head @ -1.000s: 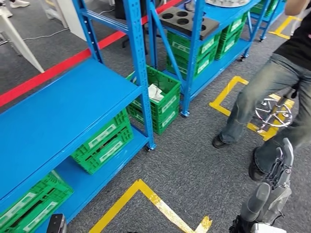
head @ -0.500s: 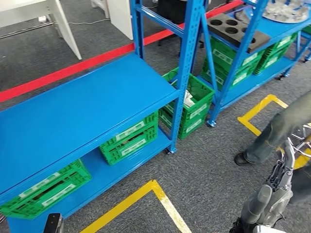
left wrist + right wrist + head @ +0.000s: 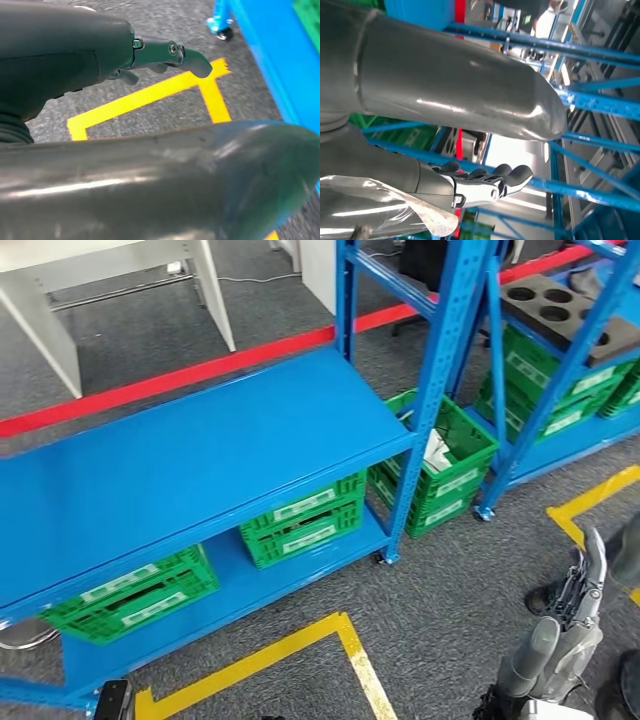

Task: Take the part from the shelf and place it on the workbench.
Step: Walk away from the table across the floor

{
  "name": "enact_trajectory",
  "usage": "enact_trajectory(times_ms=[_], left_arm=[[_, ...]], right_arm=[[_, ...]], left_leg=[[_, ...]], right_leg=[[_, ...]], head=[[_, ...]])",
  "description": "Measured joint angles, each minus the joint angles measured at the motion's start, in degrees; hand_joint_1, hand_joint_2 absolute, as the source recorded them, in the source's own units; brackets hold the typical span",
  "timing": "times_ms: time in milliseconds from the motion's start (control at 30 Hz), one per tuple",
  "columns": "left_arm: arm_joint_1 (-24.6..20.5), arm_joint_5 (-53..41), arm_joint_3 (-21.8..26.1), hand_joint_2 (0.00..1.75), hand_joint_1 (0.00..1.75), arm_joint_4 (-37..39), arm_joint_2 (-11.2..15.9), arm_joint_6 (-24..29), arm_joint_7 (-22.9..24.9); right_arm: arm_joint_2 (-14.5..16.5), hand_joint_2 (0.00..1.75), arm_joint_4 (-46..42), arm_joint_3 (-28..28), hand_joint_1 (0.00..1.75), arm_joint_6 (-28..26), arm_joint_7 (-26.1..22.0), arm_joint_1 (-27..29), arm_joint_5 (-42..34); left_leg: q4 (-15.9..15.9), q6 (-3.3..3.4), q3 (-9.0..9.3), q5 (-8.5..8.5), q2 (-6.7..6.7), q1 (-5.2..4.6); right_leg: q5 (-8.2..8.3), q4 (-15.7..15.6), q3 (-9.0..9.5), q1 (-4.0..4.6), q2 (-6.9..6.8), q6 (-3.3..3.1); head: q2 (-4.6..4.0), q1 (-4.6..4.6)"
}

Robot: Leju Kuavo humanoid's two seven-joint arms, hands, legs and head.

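Beside the blue shelf (image 3: pixel 226 440), I should steer slowly, arms clear of its posts. My left robot hand (image 3: pixel 113 50) hangs spread and empty; the right robot hand (image 3: pixel 581 590) is open and empty too.

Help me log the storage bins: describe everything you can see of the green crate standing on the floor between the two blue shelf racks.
The green crate is a plastic bin with lattice sides and pale label strips on its front. It stands upright on the grey carpet, open at the top, with white paper or packing lying inside. It looks like two crates stacked, though that is unclear. A blue upright of the near rack crosses in front of it, hiding part of it.
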Motion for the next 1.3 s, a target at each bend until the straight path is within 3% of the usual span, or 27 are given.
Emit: enact_trajectory(times_ms=[33, 100, 167, 233, 267, 333, 400, 433, 467, 500, 533, 600, 633, 700, 767, 833, 900, 967, 1000, 1067, 1133, 1200, 1267, 1300], left_arm=[[0.1, 0.0, 0.0, 0.00, 0.00, 0.0, 0.0, 0.0, 0.0], [0.0, 0.0, 0.0, 0.00, 0.00, 0.0, 0.2, 0.0, 0.0], [-0.1, 0.0, 0.0, 0.00, 0.00, 0.0, 0.3, 0.0, 0.0], [0.0, 0.0, 0.0, 0.00, 0.00, 0.0, 0.3, 0.1, -0.1], [0.1, 0.0, 0.0, 0.00, 0.00, 0.0, 0.3, 0.1, -0.1], [0.1, 0.0, 0.0, 0.00, 0.00, 0.0, 0.3, 0.1, -0.1], [-0.1, 0.0, 0.0, 0.00, 0.00, 0.0, 0.3, 0.1, -0.1], [-0.1, 0.0, 0.0, 0.00, 0.00, 0.0, 0.3, 0.1, -0.1], [-0.1, 0.0, 0.0, 0.00, 0.00, 0.0, 0.3, 0.1, -0.1], [-0.1, 0.0, 0.0, 0.00, 0.00, 0.0, 0.3, 0.1, -0.1], [-0.1, 0.0, 0.0, 0.00, 0.00, 0.0, 0.3, 0.1, -0.1], [-0.1, 0.0, 0.0, 0.00, 0.00, 0.0, 0.3, 0.1, -0.1], [-0.1, 0.0, 0.0, 0.00, 0.00, 0.0, 0.2, 0.0, -0.1], [-0.1, 0.0, 0.0, 0.00, 0.00, 0.0, 0.3, -0.1, -0.1], [0.2, 0.0, 0.0, 0.00, 0.00, 0.0, 0.4, -0.2, -0.1], [0.2, 0.0, 0.0, 0.00, 0.00, 0.0, 0.4, -0.2, -0.1], [0.0, 0.0, 0.0, 0.00, 0.00, 0.0, 0.4, -0.2, -0.1], [0.0, 0.0, 0.0, 0.00, 0.00, 0.0, 0.4, -0.2, -0.1], [0.1, 0.0, 0.0, 0.00, 0.00, 0.0, 0.4, -0.2, -0.1], [0.2, 0.0, 0.0, 0.00, 0.00, 0.0, 0.4, -0.1, -0.1], [0.1, 0.0, 0.0, 0.00, 0.00, 0.0, 0.4, -0.1, -0.1], [0.0, 0.0, 0.0, 0.00, 0.00, 0.0, 0.4, -0.1, -0.1], [0.2, -0.1, 0.0, 0.00, 0.00, 0.0, 0.4, -0.1, -0.1], [0.3, -0.1, 0.0, 0.00, 0.00, 0.0, 0.4, -0.1, -0.1]], right_arm=[[0.0, 0.00, 0.0, 0.0, 0.00, 0.0, 0.0, 0.0, 0.0], [0.0, 0.00, 0.0, 0.0, 0.00, 0.0, 0.0, -0.1, 0.0], [0.0, 0.00, 0.0, 0.0, 0.00, 0.0, -0.1, -0.1, 0.0], [0.0, 0.00, 0.0, 0.0, 0.00, 0.0, -0.1, -0.3, 0.0], [0.0, 0.00, 0.0, 0.0, 0.00, 0.0, -0.1, -0.4, 0.0], [0.0, 0.00, 0.0, 0.0, 0.00, 0.0, -0.1, -0.5, 0.0], [0.0, 0.00, 0.0, -0.1, 0.00, 0.0, -0.1, -0.5, 0.0], [0.0, 0.00, 0.0, -0.1, 0.00, 0.0, -0.1, -0.4, -0.1], [0.0, 0.00, 0.0, -0.1, 0.00, 0.0, -0.1, -0.4, -0.1], [0.0, 0.00, 0.0, -0.1, 0.00, 0.0, -0.1, -0.4, -0.1], [0.0, 0.00, 0.0, -0.1, 0.00, 0.0, -0.1, -0.3, -0.1], [0.0, 0.00, 0.0, -0.1, 0.00, 0.0, -0.1, -0.3, -0.1], [-0.1, 0.00, 0.0, -0.2, 0.00, 0.0, -0.1, -0.3, -0.1], [-0.1, 0.00, 0.0, -0.2, 0.00, -0.1, -0.2, -0.2, -0.1], [-0.1, 0.00, 0.0, -0.2, 0.00, -0.1, -0.2, -0.1, -0.1], [-0.1, 0.00, 0.0, -0.3, 0.00, -0.1, -0.2, -0.1, -0.1], [-0.1, 0.00, 0.0, -0.3, 0.00, -0.1, -0.3, 0.1, -0.2], [-0.1, 0.00, 0.0, -0.3, 0.00, -0.1, -0.3, 0.2, -0.2], [-0.1, 0.00, 0.0, -0.4, 0.00, -0.1, -0.3, 0.2, -0.2], [-0.1, 0.00, 0.0, -0.4, 0.00, -0.1, -0.3, 0.1, -0.2], [-0.1, 0.00, 0.0, -0.4, 0.00, -0.1, -0.3, 0.1, -0.2], [-0.1, 0.00, 0.0, -0.4, 0.00, -0.1, -0.3, 0.1, -0.2], [-0.1, 0.00, 0.0, -0.4, 0.00, -0.1, -0.5, 0.1, -0.4], [-0.1, 0.00, 0.0, -0.4, 0.00, -0.1, -0.5, 0.0, -0.6]], left_leg=[[-2.9, 0.12, 1.46, 1.96, 0.36, 0.00], [-10.8, 0.62, 5.44, 5.40, 2.54, -0.38], [-14.8, 1.22, 7.31, 6.13, 4.16, -0.89], [-15.2, 1.79, 7.27, 5.89, 3.41, -1.02], [-15.4, 2.12, 7.36, 6.00, 2.81, -0.91], [-16.0, 2.83, 7.64, 6.30, 1.66, -0.51], [-16.1, 3.24, 7.66, 6.36, 0.45, -0.32], [-16.1, 3.32, 7.66, 6.33, -0.25, -0.32], [-16.1, 3.36, 7.71, 6.30, -0.96, -0.33], [-16.0, 3.35, 7.79, 6.26, -1.72, -0.34], [-16.0, 3.28, 7.91, 6.21, -2.55, -0.33], [-15.7, 2.93, 7.98, 5.99, -4.15, -0.35], [-15.5, 2.66, 7.85, 5.89, -4.87, -0.35], [-15.4, 1.97, 7.41, 5.97, -6.08, -0.24], [-15.4, 1.28, 7.15, 6.08, -6.82, -0.10], [-13.0, 0.64, 6.13, 4.56, -4.71, -0.27], [-6.2, 0.10, 2.96, 1.07, -1.39, -0.21], [0.1, -0.25, -0.14, -1.09, -0.20, 0.05], [0.6, -0.31, -0.43, -0.62, -0.04, 0.13], [-4.8, -0.10, 2.29, 3.05, 0.77, 0.13], [-12.3, 0.55, 6.09, 5.89, 3.19, -0.33], [-15.1, 1.27, 7.31, 6.13, 4.45, -0.84], [-15.6, 1.95, 7.27, 6.23, 3.51, -0.79], [-15.8, 2.31, 7.39, 6.34, 3.07, -0.62]], right_leg=[[-0.19, 0.0, 0.28, 0.01, -0.72, 0.08], [-0.71, 0.0, 0.87, 0.17, -1.99, 0.48], [-1.14, 0.0, 1.20, 0.47, -3.08, 1.10], [-1.34, -0.2, 1.57, 0.61, -4.20, 1.74], [-1.64, -0.1, 1.64, 0.57, -3.96, 2.06], [-3.59, 2.7, 0.33, 0.44, -1.40, 2.51], [-6.92, 10.1, -3.63, 0.34, 1.58, 2.67], [-8.05, 13.9, -5.80, 0.35, 2.15, 2.73], [-8.13, 16.0, -7.29, 0.35, 2.35, 2.74], [-7.06, 16.1, -7.82, 0.35, 2.47, 2.72], [-4.87, 13.7, -7.18, 0.34, 2.72, 2.63], [-0.39, 5.8, -4.21, 0.13, 4.87, 2.26], [0.79, 2.8, -2.86, 0.02, 6.05, 2.05], [0.92, 0.7, -1.76, 0.00, 7.10, 1.64], [1.09, 0.4, -1.38, -0.05, 5.88, 1.12], [1.14, 0.0, -0.92, -0.27, 4.32, 0.46], [0.93, -0.1, -0.59, -0.19, 2.55, -0.01], [0.70, -0.1, -0.43, -0.07, 0.86, -0.15], [0.56, -0.1, -0.31, -0.06, 0.12, -0.12], [0.20, -0.1, 0.20, -0.04, -1.28, 0.09], [-0.28, -0.1, 0.67, 0.18, -2.53, 0.54], [-0.64, -0.2, 0.99, 0.49, -3.68, 1.10], [-0.88, -0.5, 1.37, 0.55, -4.37, 1.75], [-1.33, -0.2, 1.33, 0.48, -3.55, 2.06]], head=[[0.00, 0.00], [0.00, -0.03], [0.00, 0.02], [0.00, 0.14], [0.00, 0.24], [0.01, 0.46], [0.01, 0.67], [0.00, 0.72], [0.00, 0.70], [0.01, 0.70], [0.01, 0.72], [0.01, 0.72], [0.01, 0.68], [0.01, 0.63], [0.01, 0.63], [0.01, 0.21], [0.00, -0.21], [0.00, -0.24], [0.00, -0.25], [0.00, -0.26], [0.01, -0.26], [0.01, -0.14], [0.01, -0.03], [0.01, 0.03]])
